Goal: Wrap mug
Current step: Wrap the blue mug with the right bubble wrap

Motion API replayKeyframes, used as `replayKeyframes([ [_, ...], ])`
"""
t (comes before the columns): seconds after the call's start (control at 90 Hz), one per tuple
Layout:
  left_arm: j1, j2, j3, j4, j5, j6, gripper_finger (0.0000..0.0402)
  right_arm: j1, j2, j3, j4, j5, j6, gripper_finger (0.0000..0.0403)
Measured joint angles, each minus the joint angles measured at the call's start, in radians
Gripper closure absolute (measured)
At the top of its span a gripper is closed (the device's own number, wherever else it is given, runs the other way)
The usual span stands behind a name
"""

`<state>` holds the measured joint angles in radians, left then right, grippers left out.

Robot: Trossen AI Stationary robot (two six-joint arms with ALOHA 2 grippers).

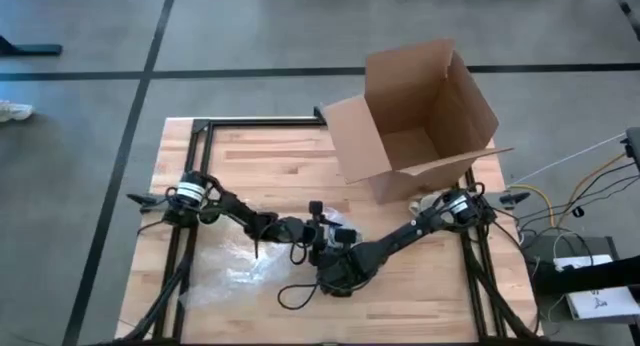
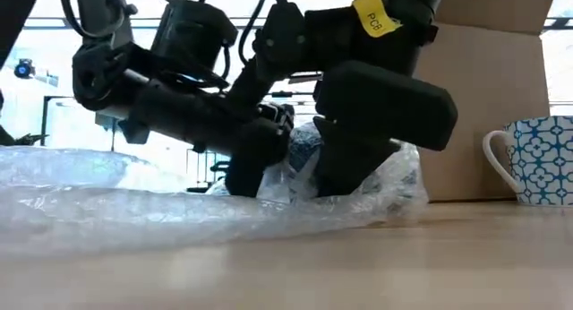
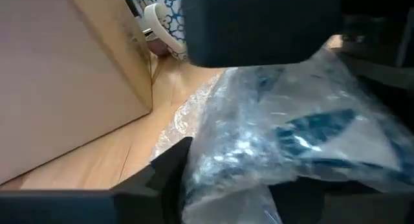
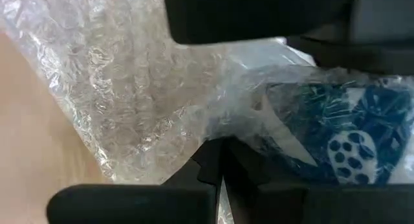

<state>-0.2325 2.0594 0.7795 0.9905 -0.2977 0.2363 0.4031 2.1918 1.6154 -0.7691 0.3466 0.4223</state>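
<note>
The pale butcher-block wooden surface (image 1: 270, 161) carried a rumpled sheet of clear bubble wrap (image 1: 225, 271) spread toward its front left. An open brown cardboard box (image 1: 415, 121) stood at its far right corner, flaps up. Just beside the box's front, a white ceramic mug with a blue floral pattern (image 2: 537, 159) stood upright on the wood, handle turned toward the wrap.

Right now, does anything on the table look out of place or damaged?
Nothing looks damaged. Both end effectors are at the mug, which is partly covered in bubble wrap. A second mug stands upright beside the cardboard box, whose flaps are open.
</note>
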Motion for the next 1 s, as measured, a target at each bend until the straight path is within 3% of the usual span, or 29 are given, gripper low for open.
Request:
replayKeyframes([
  [0.178, -0.001, -0.031, -0.018, -0.039, -0.036, -0.031, 0.0383, 0.001, 0.000, 0.000, -0.014, -0.002, -0.007, 0.0403],
  [0.633, -0.020, -0.180, -0.173, -0.127, -0.170, -0.243, 0.0390, -0.002, -0.024, 0.045, -0.008, 0.028, -0.055, 0.0402],
  [0.733, -0.043, -0.199, -0.208, -0.128, -0.240, -0.274, 0.0390, -0.001, -0.026, 0.068, -0.014, 0.047, -0.077, 0.0402],
  [1.0, -0.084, -0.205, -0.228, -0.171, -0.368, -0.470, 0.0390, -0.004, -0.028, 0.185, -0.192, 0.084, -0.125, 0.0402],
])
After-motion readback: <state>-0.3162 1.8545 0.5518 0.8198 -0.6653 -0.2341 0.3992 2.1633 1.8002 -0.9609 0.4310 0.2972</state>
